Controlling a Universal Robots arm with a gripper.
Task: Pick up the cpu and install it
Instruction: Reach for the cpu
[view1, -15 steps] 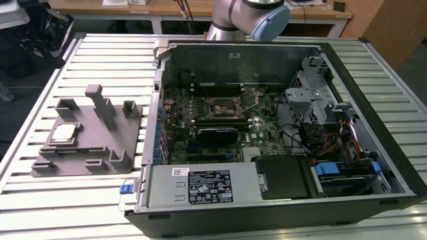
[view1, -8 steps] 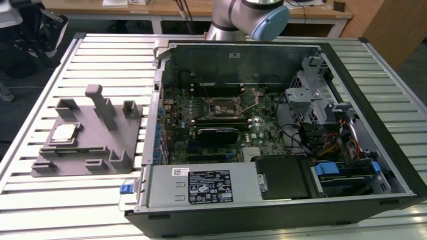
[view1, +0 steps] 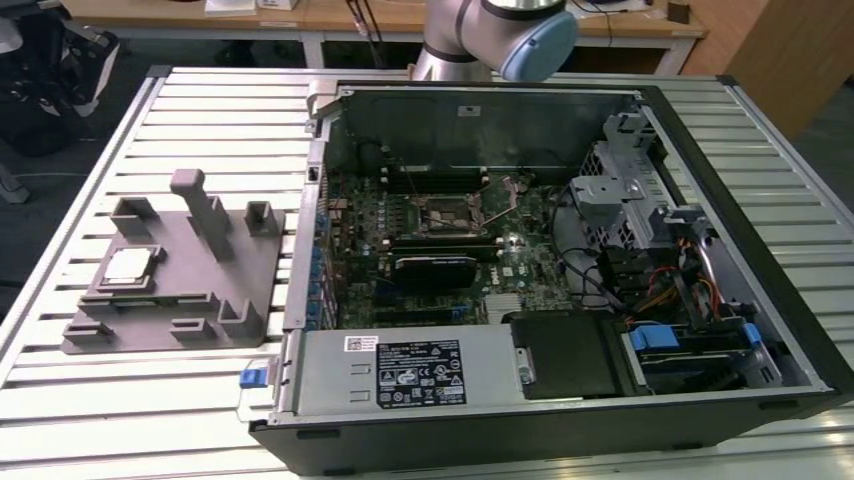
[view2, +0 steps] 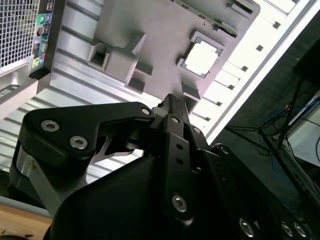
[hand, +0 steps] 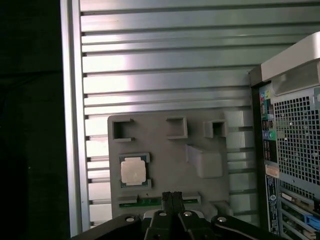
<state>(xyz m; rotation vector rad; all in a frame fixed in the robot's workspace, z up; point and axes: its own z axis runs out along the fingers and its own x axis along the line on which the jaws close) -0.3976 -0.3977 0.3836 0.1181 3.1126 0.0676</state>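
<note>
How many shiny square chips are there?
1. The cpu sits in a pocket of the grey fixture, to the exterior view's left of the open computer case. Others could be hidden inside the case.

Slatted metal table (view1: 80, 400). Grey fixture (view1: 200, 290) on the exterior view's left, posts upright. cpu (view1: 130, 266) lies flat in a fixture recess, silvery top up, on the side away from the case (view1: 747, 200). The case is an open PC with its side panel off, just beside the fixture and filling the centre and the exterior view's right. Motherboard (view1: 521, 270) inside; socket (view1: 447, 212) near its middle, black block (view1: 434, 272) just nearer the camera. Silver power supply (view1: 400, 370) with a label at the near edge, blue tab (view1: 254, 378) at its corner. Drive cage (view1: 627, 190) and cables (view1: 654, 290) on the exterior view's right. Arm (view1: 501, 35) at the table's far edge behind the case. Wooden desk (view1: 160, 15) beyond.
</note>
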